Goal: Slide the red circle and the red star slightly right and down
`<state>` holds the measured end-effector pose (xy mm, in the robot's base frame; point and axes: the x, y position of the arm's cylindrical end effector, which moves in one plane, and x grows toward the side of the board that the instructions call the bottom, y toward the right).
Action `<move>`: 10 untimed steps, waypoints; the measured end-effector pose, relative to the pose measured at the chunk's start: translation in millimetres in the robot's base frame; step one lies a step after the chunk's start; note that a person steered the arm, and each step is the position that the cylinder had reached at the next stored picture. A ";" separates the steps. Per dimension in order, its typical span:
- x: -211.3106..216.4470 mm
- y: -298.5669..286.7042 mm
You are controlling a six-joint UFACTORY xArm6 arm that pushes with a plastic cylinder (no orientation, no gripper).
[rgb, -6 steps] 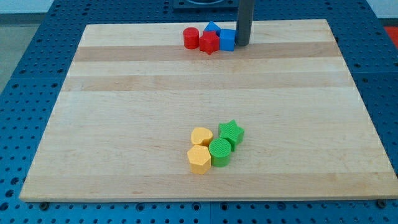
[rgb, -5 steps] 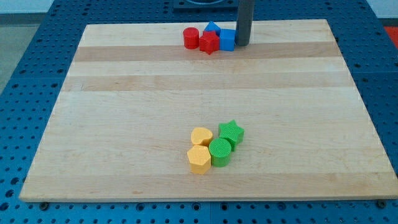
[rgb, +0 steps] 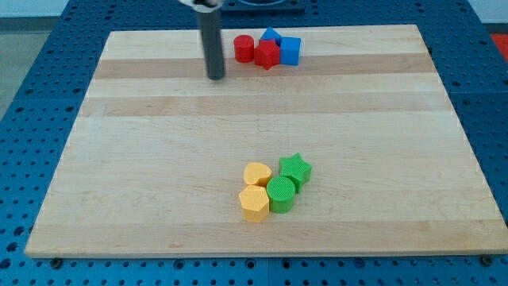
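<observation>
- Wooden board [rgb: 119, 159] on a blue perforated bench; no containers anywhere, so nothing held in one.
- Near the view's top edge: red circle [rgb: 244, 48] and red star [rgb: 267, 55] touching, with a blue cube [rgb: 290, 51] against the star's right and a blue triangular block [rgb: 271, 36] behind.
- My tip [rgb: 216, 77] moving just left of and slightly below the red circle, apart from it.
- No jaws on this rod, nothing grasped; pushing only.
- Likely light, rigid plastic, prone to sliding and spinning; best pushed from the circle's upper left so both reds travel together.
- Well apart toward the bottom: yellow heart [rgb: 257, 174], yellow hexagon [rgb: 254, 203], green circle [rgb: 280, 194], green star [rgb: 295, 169].
</observation>
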<state>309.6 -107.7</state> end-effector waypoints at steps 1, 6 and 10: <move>-30.4 -43.9; -90.5 36.5; -36.8 100.5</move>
